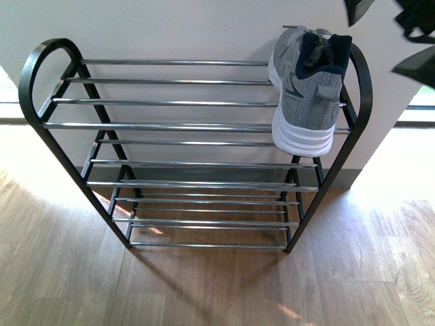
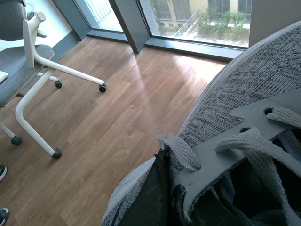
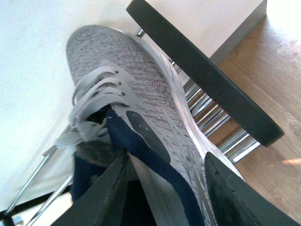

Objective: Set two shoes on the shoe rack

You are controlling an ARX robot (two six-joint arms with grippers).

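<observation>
Shoe rack (image 1: 170, 103) stands against a pale wall (image 1: 170, 27) on the wood floor (image 1: 204, 292). Its lower tiers are bare rods.

First sneaker (image 1: 306, 88) is on the top tier at the rack's right end. Toe points to the wall; the heel and white sole overhang the front rod.

Right gripper (image 3: 167, 157): fingers spread wide to either side of that sneaker's navy collar, released, not pinching it. In the front view only dark scraps (image 1: 414, 64) show at the top right corner, cut off by the frame and clear of the shoe.

Second sneaker (image 2: 235, 94) fills the left wrist view, raised above the floor, with its heel out of frame. Left gripper (image 2: 164, 202) is mostly hidden. One dark finger (image 2: 149, 202) presses the knit beside the laces and the other is lost inside the opening. It reads as clamped on the shoe.

Beyond are a white-legged office chair (image 2: 33, 56) and windows (image 2: 197, 19).
</observation>
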